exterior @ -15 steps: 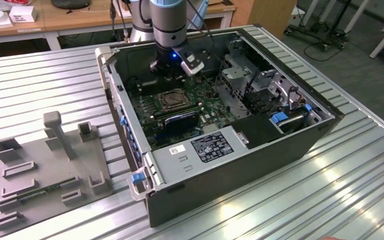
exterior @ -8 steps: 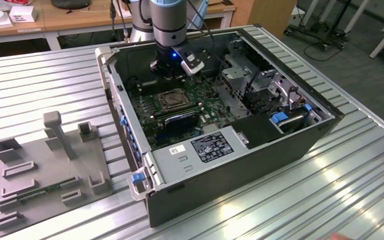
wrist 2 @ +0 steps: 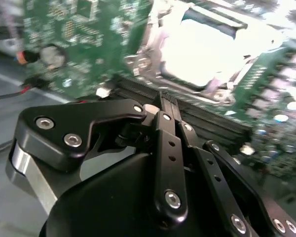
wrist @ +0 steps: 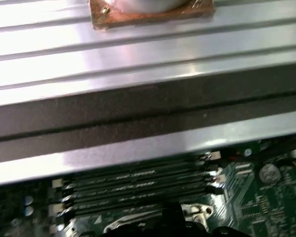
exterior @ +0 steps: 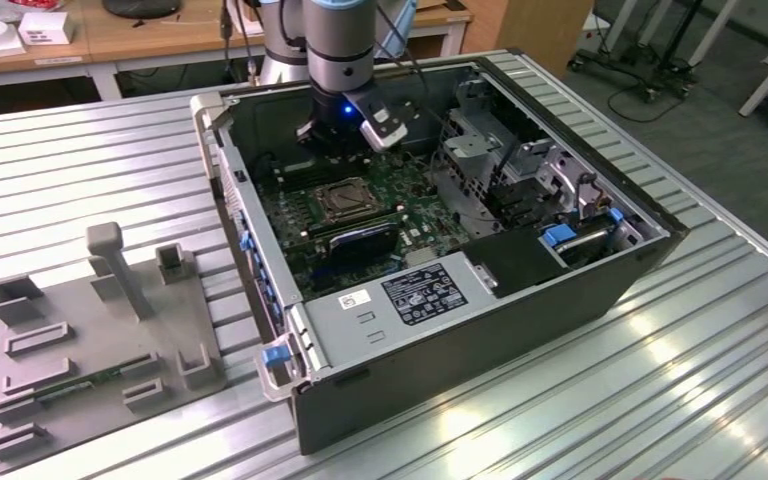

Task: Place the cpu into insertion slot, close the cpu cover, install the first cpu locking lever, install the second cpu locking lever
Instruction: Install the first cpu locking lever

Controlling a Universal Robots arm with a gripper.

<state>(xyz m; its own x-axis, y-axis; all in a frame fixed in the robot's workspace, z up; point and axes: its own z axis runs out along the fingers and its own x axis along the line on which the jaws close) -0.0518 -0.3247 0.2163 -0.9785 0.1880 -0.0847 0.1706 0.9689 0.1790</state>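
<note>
Seemingly, the cpu (wrist 2: 207, 47) already sits in the insertion slot (exterior: 345, 198), centre of the exterior view, with the cpu cover (wrist 2: 160, 54) probably down; glare hides the levers. The gripper (wrist 2: 167, 101) hovers beside it, fingers pressed together, empty.

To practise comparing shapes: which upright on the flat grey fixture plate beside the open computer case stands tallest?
The grey post with the blocky head, near the far edge of the flat grey fixture plate; the other uprights, such as its neighbour, are short, squat brackets.
</note>
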